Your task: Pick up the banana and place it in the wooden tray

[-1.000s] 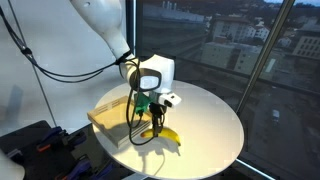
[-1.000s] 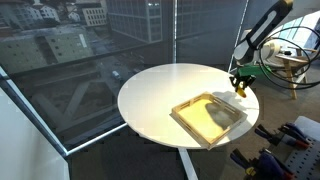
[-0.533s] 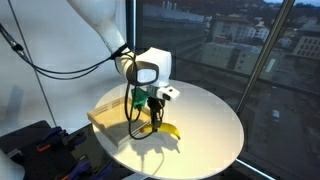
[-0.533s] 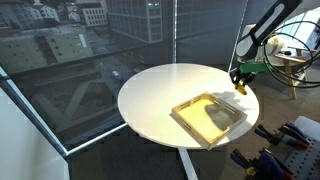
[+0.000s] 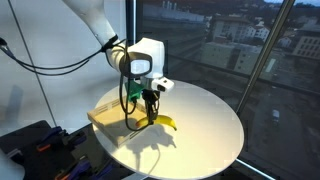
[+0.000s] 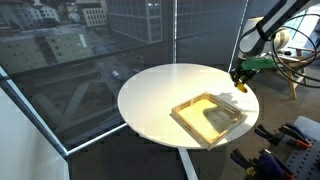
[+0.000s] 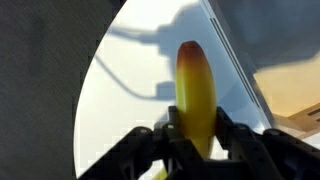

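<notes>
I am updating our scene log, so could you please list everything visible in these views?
banana: one, yellow, gripped by the end effector, over the table near the tray
wooden tray: one, light tan, on the table, empty
table: one, white, round, next to the windows
windows: several tall panes, dark frames, city buildings beyond
equipment: count unclear, black, low beside the table
cables: several, black, trailing from the arm
arm: one, white, reaching over the table
end effector: one, black, shut on the banana
</notes>
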`<action>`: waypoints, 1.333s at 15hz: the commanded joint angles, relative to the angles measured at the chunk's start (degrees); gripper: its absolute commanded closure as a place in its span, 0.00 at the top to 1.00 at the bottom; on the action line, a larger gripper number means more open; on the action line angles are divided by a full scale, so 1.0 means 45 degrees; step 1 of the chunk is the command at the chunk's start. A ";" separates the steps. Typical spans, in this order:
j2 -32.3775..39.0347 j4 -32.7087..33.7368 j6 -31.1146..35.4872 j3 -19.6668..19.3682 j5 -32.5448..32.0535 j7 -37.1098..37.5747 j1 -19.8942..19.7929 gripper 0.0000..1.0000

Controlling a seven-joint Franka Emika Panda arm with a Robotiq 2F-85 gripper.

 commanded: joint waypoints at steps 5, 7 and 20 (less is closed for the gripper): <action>-0.0978 -0.0602 -0.0110 0.0840 0.0007 -0.0876 -0.0024 0.14; -0.0980 -0.0576 -0.0124 0.1038 0.0046 -0.0955 0.0007 0.14; -0.0684 -0.0164 -0.0185 0.1807 -0.0007 -0.0851 0.0521 0.14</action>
